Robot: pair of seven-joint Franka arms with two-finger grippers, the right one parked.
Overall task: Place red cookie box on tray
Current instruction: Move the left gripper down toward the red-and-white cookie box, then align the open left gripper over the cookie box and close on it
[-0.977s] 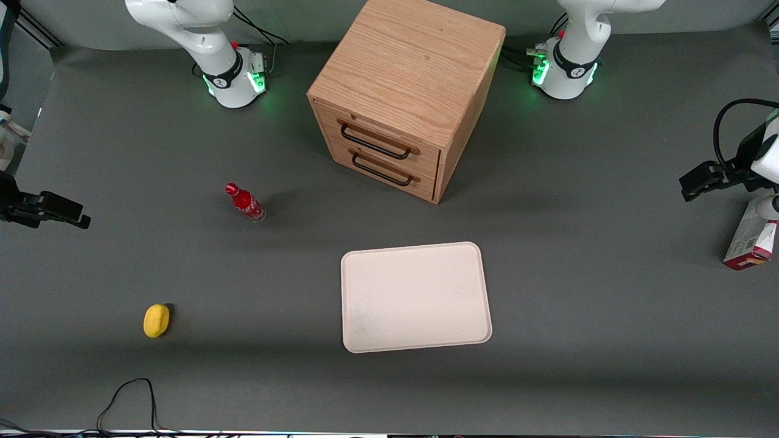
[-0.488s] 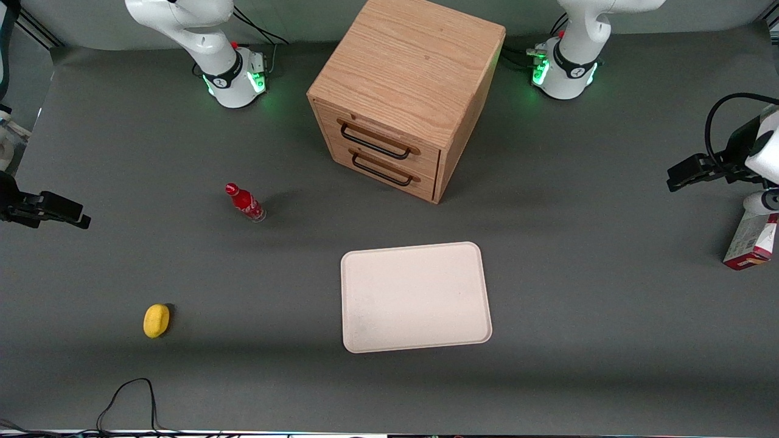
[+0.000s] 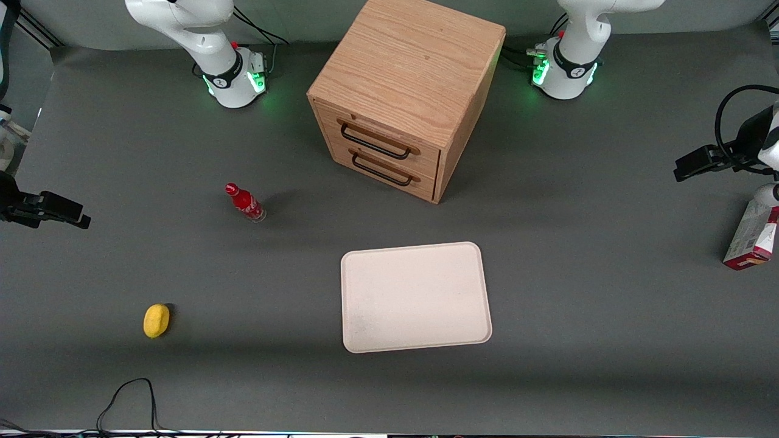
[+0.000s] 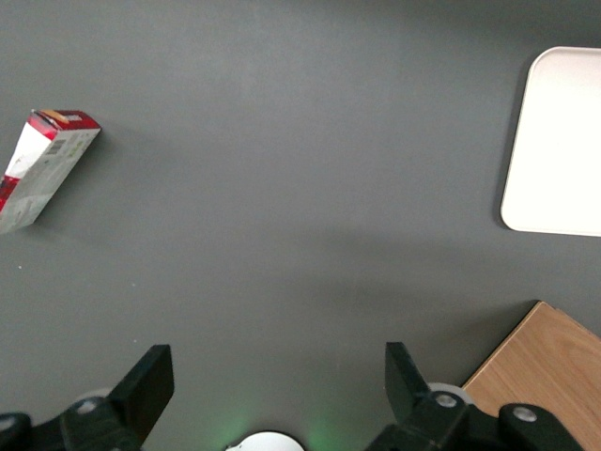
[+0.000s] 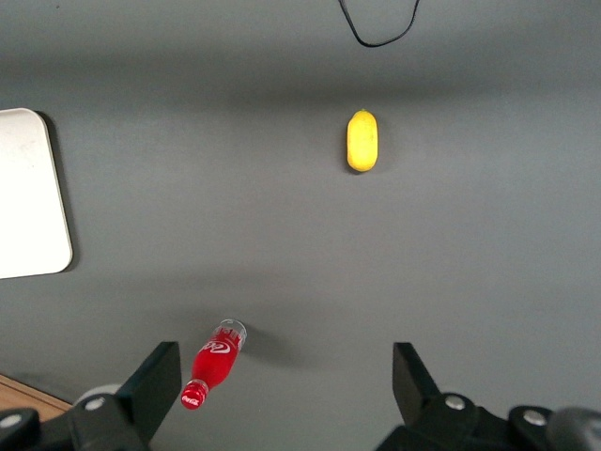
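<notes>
Left gripper hangs above the table, jaws spread wide, holding nothing.
Red cookie box stands tilted on the table at the working arm's end, just below the gripper and apart from it, well apart from the tray, which sits in front of the wooden cabinet.
</notes>
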